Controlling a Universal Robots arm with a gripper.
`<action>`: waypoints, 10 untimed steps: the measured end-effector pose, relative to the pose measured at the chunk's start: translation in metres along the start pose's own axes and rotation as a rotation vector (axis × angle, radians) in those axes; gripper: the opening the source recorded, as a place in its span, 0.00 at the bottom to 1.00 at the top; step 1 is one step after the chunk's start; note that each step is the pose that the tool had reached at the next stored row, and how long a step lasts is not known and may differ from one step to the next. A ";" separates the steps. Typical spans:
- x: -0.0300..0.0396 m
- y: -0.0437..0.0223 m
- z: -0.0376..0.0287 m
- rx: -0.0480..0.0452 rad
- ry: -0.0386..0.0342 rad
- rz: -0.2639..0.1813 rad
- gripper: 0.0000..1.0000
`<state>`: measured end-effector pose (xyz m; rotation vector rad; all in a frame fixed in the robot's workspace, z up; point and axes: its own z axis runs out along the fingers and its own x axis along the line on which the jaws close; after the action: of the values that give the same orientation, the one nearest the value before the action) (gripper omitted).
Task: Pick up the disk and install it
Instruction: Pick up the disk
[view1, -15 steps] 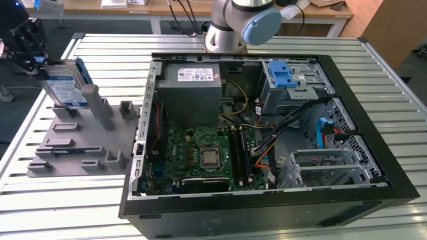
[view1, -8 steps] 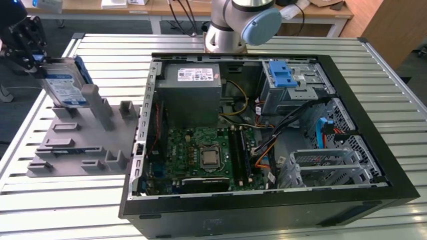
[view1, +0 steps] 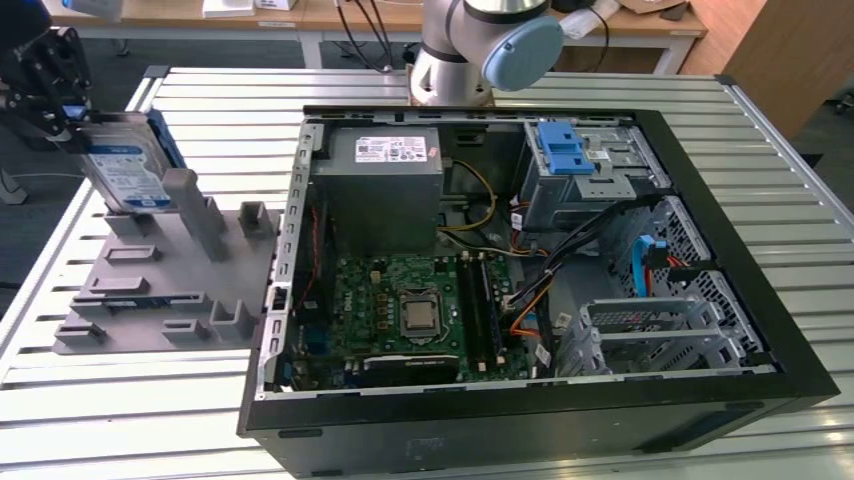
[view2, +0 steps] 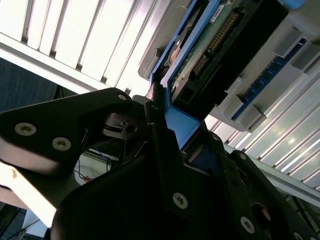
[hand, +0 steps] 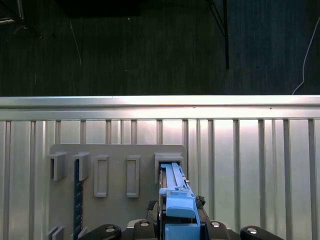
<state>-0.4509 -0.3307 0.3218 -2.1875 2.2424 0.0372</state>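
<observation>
Gripper is clenched on the upper edge of the disk. Disk stands upright in grey rack, by the tabletop edge at the exterior view's left.

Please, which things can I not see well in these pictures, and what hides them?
1. Exterior view: posts of the rack hide the lower edge of the disk, so whether it sits in a slot cannot be told.
2. Exterior view: the left edge cuts off the tool; the top edge cuts off the arm.
3. Second wrist view: the tool's dark body covers the near end of the disk.
</observation>
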 end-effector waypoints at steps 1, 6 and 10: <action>0.0000 0.0000 -0.0006 0.0000 0.0000 0.000 0.36; -0.0001 0.0000 -0.0026 0.0003 -0.0001 0.000 0.36; -0.0001 0.0000 -0.0029 0.0000 0.0000 0.000 0.36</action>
<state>-0.4509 -0.3307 0.3247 -2.1875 2.2425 0.0371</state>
